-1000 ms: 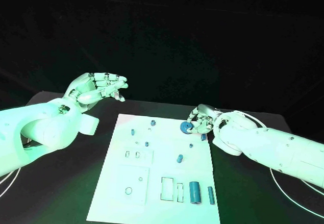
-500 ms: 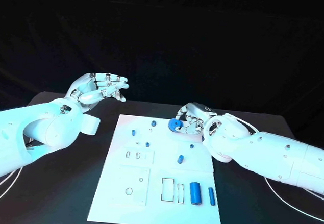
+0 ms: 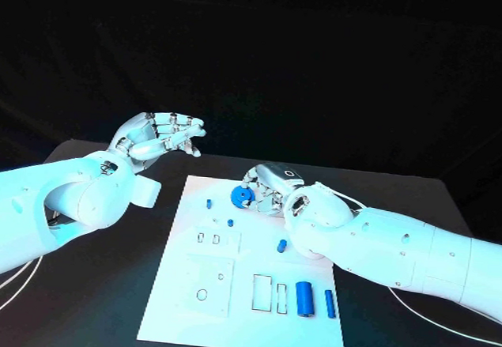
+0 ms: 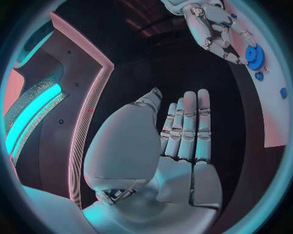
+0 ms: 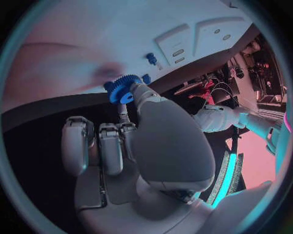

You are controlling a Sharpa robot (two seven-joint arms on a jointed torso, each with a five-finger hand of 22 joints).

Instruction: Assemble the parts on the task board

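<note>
Blue gear [image 3: 241, 196] sits pinched in the right hand [image 3: 268, 187] above the far end of the task board [image 3: 241, 331], apparently carried toward a peg [image 3: 210, 204] there. Left hand [image 3: 162, 135] hovers off the board's far-left corner above the counter [image 3: 83, 306], fingers loosely curled around nothing, probably keeping clear.

Dim room, dark backdrop. Cool light brightens the task board [image 3: 243, 300] and arms. Wrist views fisheye-bent at rims; the table edge curves.
</note>
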